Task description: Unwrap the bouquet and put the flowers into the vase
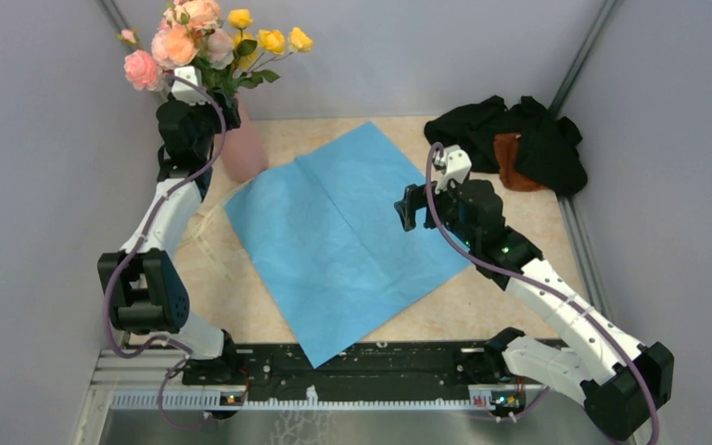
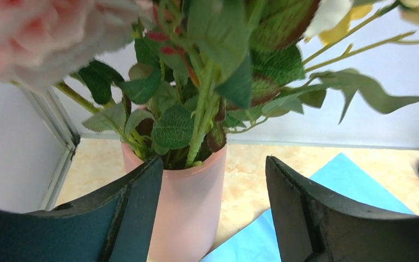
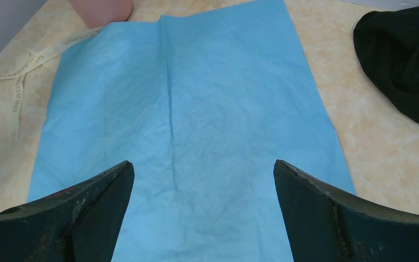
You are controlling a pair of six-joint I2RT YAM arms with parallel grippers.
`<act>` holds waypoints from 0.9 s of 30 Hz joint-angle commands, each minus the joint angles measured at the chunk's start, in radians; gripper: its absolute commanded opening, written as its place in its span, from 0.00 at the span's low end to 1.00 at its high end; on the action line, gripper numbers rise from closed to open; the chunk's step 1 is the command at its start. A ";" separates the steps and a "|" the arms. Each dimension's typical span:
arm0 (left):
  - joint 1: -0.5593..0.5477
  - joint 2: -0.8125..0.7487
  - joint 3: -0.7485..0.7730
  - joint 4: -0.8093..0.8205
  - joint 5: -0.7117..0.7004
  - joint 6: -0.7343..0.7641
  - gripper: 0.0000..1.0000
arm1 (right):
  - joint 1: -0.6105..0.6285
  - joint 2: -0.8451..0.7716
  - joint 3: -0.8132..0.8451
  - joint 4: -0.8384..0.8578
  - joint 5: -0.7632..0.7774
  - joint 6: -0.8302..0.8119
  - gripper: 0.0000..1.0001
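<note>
The flowers [image 1: 209,42], pink, peach and yellow roses, stand with their green stems [image 2: 202,109] inside the salmon-pink vase [image 1: 246,153] at the table's back left. My left gripper [image 2: 214,164] hangs open at the vase [image 2: 188,207] rim, with the vase just beyond its fingertips and nothing held. The bouquet is unwrapped: its blue paper [image 1: 343,232] lies flat mid-table. Above that paper [image 3: 191,109] my right gripper [image 3: 203,166] hovers wide open and empty. In the top view the left gripper [image 1: 206,93] is partly hidden by leaves, and the right gripper [image 1: 408,206] points toward the left.
A cream ribbon [image 3: 19,82] lies loose on the table left of the paper. A black and brown cloth heap [image 1: 514,139] sits in the back right corner. Grey walls close the table on three sides.
</note>
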 commanded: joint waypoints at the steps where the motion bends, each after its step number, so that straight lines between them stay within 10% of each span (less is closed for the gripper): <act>1: -0.006 -0.072 0.065 -0.065 0.034 -0.013 0.76 | -0.004 -0.002 -0.003 0.048 -0.006 0.003 0.99; 8: -0.006 -0.118 0.113 -0.128 0.041 -0.014 0.74 | -0.003 -0.004 0.002 0.047 -0.012 0.003 0.98; 21: -0.007 -0.054 0.167 -0.140 0.053 -0.021 0.02 | -0.003 -0.013 0.002 0.041 -0.007 0.001 0.98; 27: -0.006 -0.024 0.172 -0.145 0.084 -0.030 0.00 | -0.004 -0.009 0.000 0.044 -0.005 -0.001 0.98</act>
